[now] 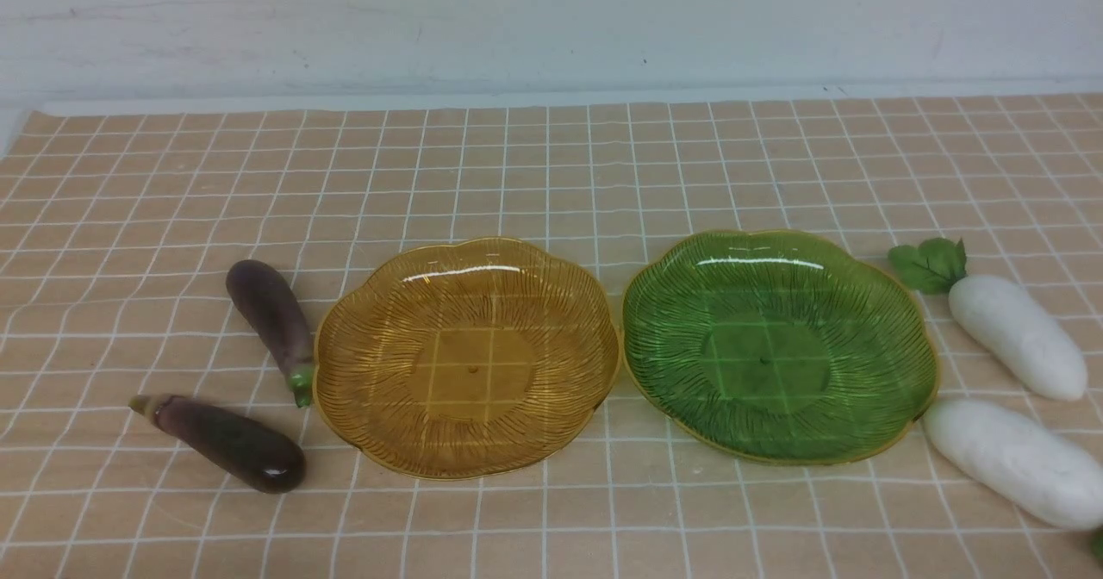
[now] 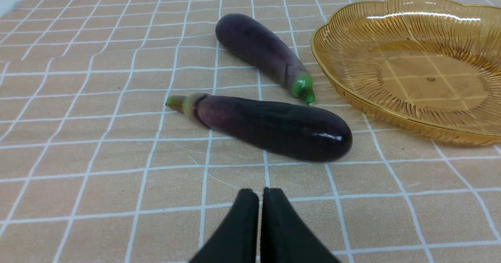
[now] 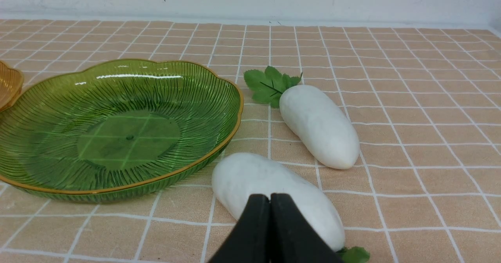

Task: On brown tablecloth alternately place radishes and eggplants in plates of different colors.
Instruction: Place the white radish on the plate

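Two eggplants lie on the cloth (image 1: 551,174) left of the amber plate (image 1: 465,359), and two radishes lie right of the green plate (image 1: 780,346). Both plates are empty and sit side by side mid-table, with their rims meeting or nearly so.

The far eggplant (image 1: 269,316) slants with its green cap just beside the amber plate's left rim. The near eggplant (image 1: 226,443) lies apart from it, stem pointing left and blunt end toward the plate's near-left rim. The far radish (image 1: 1017,336) has its leaves pointing back toward the green plate's right rim, a little apart from it. The near radish (image 1: 1008,458) has its blunt end against or just beside that plate's near-right rim, and its other end runs out at the front view's right edge.

The left gripper (image 2: 261,194) has its jaws pressed together and holds nothing. It is over bare cloth, with the near eggplant lying crosswise just beyond its tips. The right gripper (image 3: 270,200) is likewise closed and empty. Its tips overlap the near radish in the wrist view, but they are well above it and do not touch it.

Bare cloth stretches behind the plates to the white wall (image 1: 551,19). There is more of it in front of the plates and left of the eggplants.
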Action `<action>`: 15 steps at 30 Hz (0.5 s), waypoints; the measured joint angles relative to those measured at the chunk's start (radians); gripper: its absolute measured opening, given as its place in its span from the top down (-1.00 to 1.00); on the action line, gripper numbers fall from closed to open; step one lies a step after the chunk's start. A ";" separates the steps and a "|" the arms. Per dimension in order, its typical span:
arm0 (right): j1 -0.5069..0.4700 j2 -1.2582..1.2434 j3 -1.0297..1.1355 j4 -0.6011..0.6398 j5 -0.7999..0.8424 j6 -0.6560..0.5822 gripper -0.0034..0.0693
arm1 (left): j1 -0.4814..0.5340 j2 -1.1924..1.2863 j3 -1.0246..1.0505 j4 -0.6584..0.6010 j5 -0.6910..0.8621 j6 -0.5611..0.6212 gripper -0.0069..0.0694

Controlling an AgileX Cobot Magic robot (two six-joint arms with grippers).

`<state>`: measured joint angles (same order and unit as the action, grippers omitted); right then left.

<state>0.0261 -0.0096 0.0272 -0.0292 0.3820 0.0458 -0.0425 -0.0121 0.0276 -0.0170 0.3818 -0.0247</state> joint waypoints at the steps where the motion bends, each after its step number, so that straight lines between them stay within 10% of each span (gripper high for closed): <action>1: 0.000 0.000 0.000 0.000 0.000 0.000 0.95 | 0.000 0.000 0.000 0.000 0.000 0.000 0.83; 15: 0.000 0.000 0.000 0.000 0.000 0.000 0.95 | 0.000 0.000 0.000 -0.006 -0.010 -0.004 0.83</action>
<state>0.0261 -0.0096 0.0272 -0.0292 0.3820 0.0458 -0.0425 -0.0121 0.0276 -0.0233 0.3717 -0.0282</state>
